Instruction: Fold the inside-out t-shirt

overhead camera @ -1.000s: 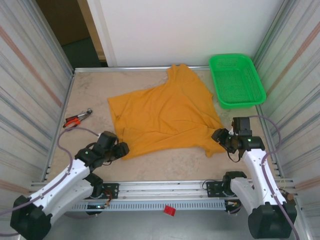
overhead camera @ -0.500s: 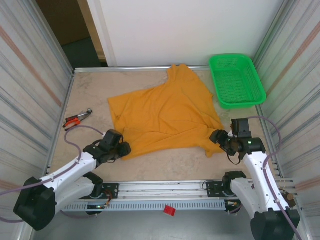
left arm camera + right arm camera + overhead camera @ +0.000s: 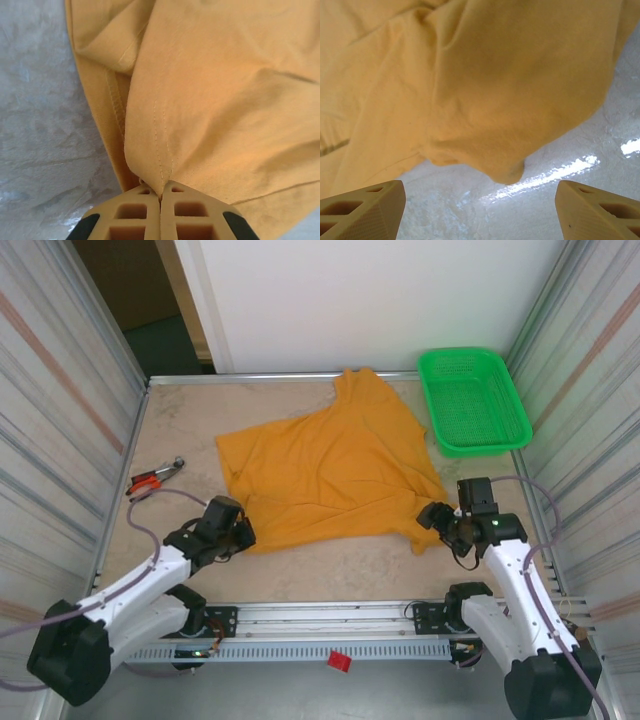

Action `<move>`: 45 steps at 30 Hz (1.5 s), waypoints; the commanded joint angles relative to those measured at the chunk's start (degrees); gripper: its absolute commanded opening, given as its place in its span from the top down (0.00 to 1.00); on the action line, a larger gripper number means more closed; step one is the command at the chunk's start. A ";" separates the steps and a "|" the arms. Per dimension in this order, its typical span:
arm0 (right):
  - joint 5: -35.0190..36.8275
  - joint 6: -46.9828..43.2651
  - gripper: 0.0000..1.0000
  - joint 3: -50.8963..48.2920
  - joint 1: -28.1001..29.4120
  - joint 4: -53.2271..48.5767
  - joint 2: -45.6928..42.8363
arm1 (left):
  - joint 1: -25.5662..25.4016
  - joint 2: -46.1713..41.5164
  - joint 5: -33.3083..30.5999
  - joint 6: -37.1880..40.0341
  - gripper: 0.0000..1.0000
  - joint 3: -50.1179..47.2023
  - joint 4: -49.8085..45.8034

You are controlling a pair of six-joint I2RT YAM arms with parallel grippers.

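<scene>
The inside-out t-shirt (image 3: 335, 475) is lying rumpled across the middle of the table (image 3: 330, 575), with one part reaching toward the far edge. At its near left corner the left gripper (image 3: 242, 533) has just finished closing and is now pinching the stitched hem between shut fingers. At the near right corner the right gripper (image 3: 430, 516) is spreading wider than a second ago, framing the drooping cloth tip but gripping nothing. One corner is secured, and the other is probably next. The number of layers in the left pinch is staying hidden, and no chest print or label is showing.
</scene>
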 commanded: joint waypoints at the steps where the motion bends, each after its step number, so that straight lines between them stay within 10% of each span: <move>1: 1.23 2.99 0.22 -2.82 1.34 0.53 0.89 | 1.27 -5.42 -4.06 2.33 1.00 5.74 -6.79; 16: -3.49 4.66 0.29 -5.52 11.40 9.93 7.92 | 23.21 1.77 2.38 15.49 1.00 19.10 -6.15; 30: 7.18 10.22 0.54 -0.60 42.70 7.12 14.81 | 23.56 8.72 4.27 17.80 1.00 21.31 -1.86; 45: 20.10 8.39 0.61 12.34 56.21 7.93 41.61 | 24.08 7.47 4.24 18.30 1.00 21.15 -1.77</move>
